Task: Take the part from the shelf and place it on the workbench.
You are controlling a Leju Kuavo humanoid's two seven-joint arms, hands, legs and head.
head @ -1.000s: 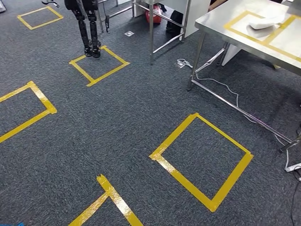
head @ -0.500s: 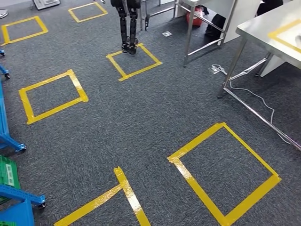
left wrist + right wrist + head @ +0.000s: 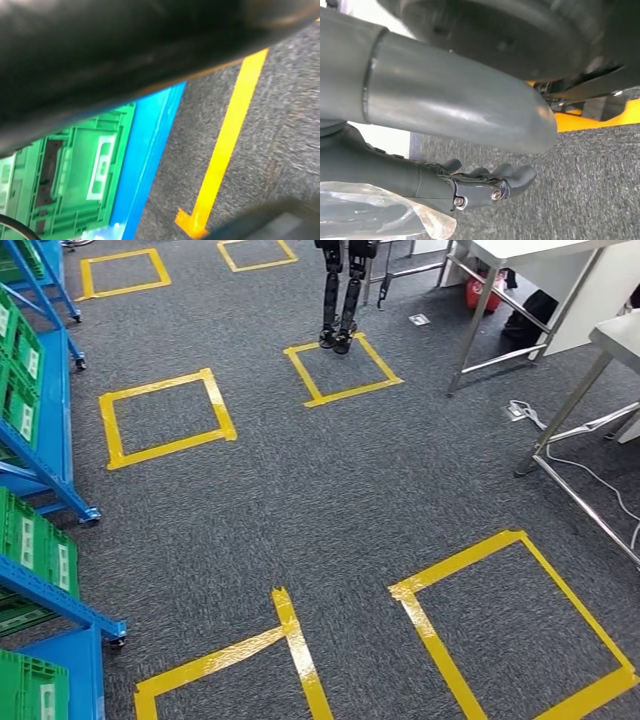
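Part itself wasn't identifiable, so can't say how it looked or where it sat. Blue shelf (image 3: 45,455) stood at the left of the head view, holding green crates (image 3: 23,360) on its levels; their contents couldn't be made out. Bench (image 3: 615,340) leg and corner were at far right. Yellow tape squares (image 3: 162,418) marked the grey carpet (image 3: 302,500). Right robot hand (image 3: 486,187) hung with fingers extended and apart, grasping nothing. Left robot hand: can't tell its state.

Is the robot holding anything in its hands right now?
The right robot hand holds nothing, fingers stretched out over the carpet. The left robot hand cannot be told.
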